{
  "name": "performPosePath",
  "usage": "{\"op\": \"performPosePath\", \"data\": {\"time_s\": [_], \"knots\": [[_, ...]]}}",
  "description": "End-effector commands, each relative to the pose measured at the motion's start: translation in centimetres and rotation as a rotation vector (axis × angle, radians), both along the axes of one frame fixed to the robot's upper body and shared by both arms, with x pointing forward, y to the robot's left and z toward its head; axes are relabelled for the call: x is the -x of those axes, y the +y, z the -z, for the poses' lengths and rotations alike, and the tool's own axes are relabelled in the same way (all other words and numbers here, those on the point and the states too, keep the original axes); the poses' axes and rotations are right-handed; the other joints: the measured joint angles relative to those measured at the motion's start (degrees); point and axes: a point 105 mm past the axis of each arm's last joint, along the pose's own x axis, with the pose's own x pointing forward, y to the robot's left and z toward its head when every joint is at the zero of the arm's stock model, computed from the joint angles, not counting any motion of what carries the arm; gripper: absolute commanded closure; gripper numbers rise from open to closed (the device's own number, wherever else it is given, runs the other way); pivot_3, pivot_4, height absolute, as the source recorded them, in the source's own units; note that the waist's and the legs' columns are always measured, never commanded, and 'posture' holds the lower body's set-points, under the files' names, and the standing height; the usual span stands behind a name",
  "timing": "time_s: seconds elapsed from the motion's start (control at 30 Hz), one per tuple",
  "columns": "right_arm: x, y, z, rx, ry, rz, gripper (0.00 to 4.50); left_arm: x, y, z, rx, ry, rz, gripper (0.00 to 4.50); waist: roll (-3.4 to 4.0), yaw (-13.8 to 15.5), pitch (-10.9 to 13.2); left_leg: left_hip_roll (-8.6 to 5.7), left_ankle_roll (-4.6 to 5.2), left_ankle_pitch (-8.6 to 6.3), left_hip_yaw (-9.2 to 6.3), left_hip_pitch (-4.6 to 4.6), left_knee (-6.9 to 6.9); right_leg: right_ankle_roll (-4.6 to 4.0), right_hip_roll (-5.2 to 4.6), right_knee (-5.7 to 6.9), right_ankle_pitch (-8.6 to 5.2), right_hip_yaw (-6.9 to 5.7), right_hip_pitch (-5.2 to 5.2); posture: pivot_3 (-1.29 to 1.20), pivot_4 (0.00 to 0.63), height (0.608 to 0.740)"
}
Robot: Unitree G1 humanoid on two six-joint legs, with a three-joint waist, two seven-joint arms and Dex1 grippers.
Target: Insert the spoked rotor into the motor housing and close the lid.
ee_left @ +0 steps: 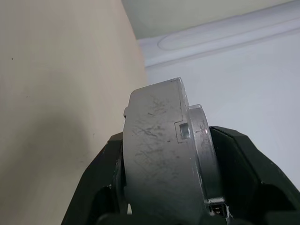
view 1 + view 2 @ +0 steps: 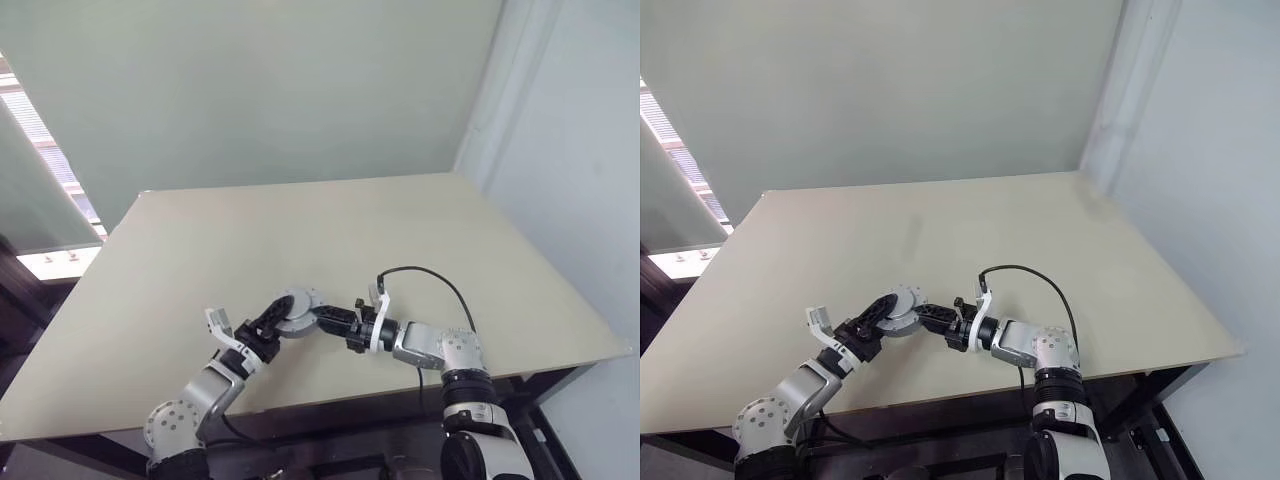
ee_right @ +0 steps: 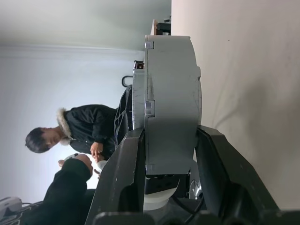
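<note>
A thick gray round motor housing [image 2: 297, 309] hangs just above the beige table [image 2: 400, 220] near its front edge, held between both grippers. A thinner gray lid [image 1: 204, 140] lies flat against one face of the housing [image 1: 154, 154]. From the lower left, my left gripper [image 2: 276, 318] is shut on it, one black finger [image 1: 101, 183] on each side. My right gripper [image 2: 320, 319] comes from the right and is shut on the same housing [image 3: 173, 98] across its faces. The spoked rotor is hidden.
A black cable [image 2: 432, 276] loops above my right wrist. The table's front edge [image 2: 330, 395] runs just below both hands. In the right wrist view a person in a dark hooded jacket [image 3: 89, 126] stands beyond the table.
</note>
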Motion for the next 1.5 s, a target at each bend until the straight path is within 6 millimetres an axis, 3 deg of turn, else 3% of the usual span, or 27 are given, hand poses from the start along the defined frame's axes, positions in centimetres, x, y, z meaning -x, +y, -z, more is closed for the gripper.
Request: {"op": "performPosePath", "data": {"time_s": [0.03,0.07,0.2,0.37,0.67,0.83,1.07,1.3,1.5], "knots": [[0.4,2.9,-3.7,-0.121,-0.113,-0.02,3.25,-0.4,-0.2,-0.7,-0.021,-0.03,-0.002,2.24,0.0,0.0,0.0,0.0,0.0,0.0,0.0,0.0,0.0,0.0,0.0,0.0,0.0,0.0,0.0,0.0,0.0,0.74],[0.3,2.9,-3.7,-0.118,-0.119,-0.02,3.25,-0.5,-0.1,-0.9,-0.018,-0.035,-0.014,2.24,0.0,0.0,0.0,0.0,0.0,0.0,0.0,0.0,0.0,0.0,0.0,0.0,0.0,0.0,0.0,0.0,0.0,0.74],[0.7,2.8,-4.3,-0.134,-0.169,-0.044,1.84,-0.9,0.3,-1.3,-0.01,-0.057,-0.057,2.33,-0.01,0.0,0.0,0.0,0.0,0.0,0.0,-0.01,0.0,0.0,0.0,0.0,0.0,0.0,0.0,0.0,0.0,0.74],[-0.2,2.5,-4.2,-0.025,-0.274,0.027,0.0,-1.4,1.0,-1.6,-0.012,-0.074,-0.108,2.42,-0.01,0.0,0.0,0.0,0.0,0.0,0.0,-0.01,0.01,0.0,0.0,0.0,0.0,0.0,0.0,0.0,0.0,0.74],[-0.6,1.6,-4.7,0.116,-0.552,0.081,0.0,-2.4,3.2,-2.8,-0.034,-0.122,-0.236,2.45,-0.03,0.0,0.0,0.0,0.0,0.0,-0.01,-0.04,0.03,0.01,0.0,-0.02,0.0,0.0,0.0,0.0,0.0,0.74],[-1.0,0.5,-4.4,0.32,-0.857,0.118,0.0,-3.7,7.4,-3.6,-0.117,-0.14,-0.471,2.47,-0.07,0.1,0.0,0.0,-0.01,0.0,0.0,-0.03,0.07,0.0,0.01,-0.02,0.0,0.0,0.0,0.0,0.0,0.74],[-0.2,0.7,-4.3,0.429,-1.15,0.076,0.0,-4.6,10.4,-2.9,-0.289,-0.113,-0.626,2.47,-0.17,0.2,0.0,-0.02,-0.02,0.0,0.0,-0.05,0.06,0.04,0.02,-0.03,0.02,0.03,0.01,0.0,0.0,0.74],[0.2,1.1,-3.4,0.5,-1.271,0.018,0.0,-5.2,12.1,-2.4,-0.397,-0.092,-0.696,2.48,-0.66,0.3,0.0,-0.03,-0.03,0.01,-0.02,-0.05,0.08,0.04,0.03,-0.01,0.03,0.02,0.01,0.0,0.0,0.74],[0.1,1.1,-3.0,0.519,-1.285,0.008,0.0,-5.5,12.4,-1.4,-0.46,-0.061,-0.689,2.48,-0.83,0.3,0.0,-0.02,-0.03,0.01,-0.01,-0.04,0.1,0.08,0.02,0.0,0.06,0.03,0.02,0.0,0.0,0.74]]}}
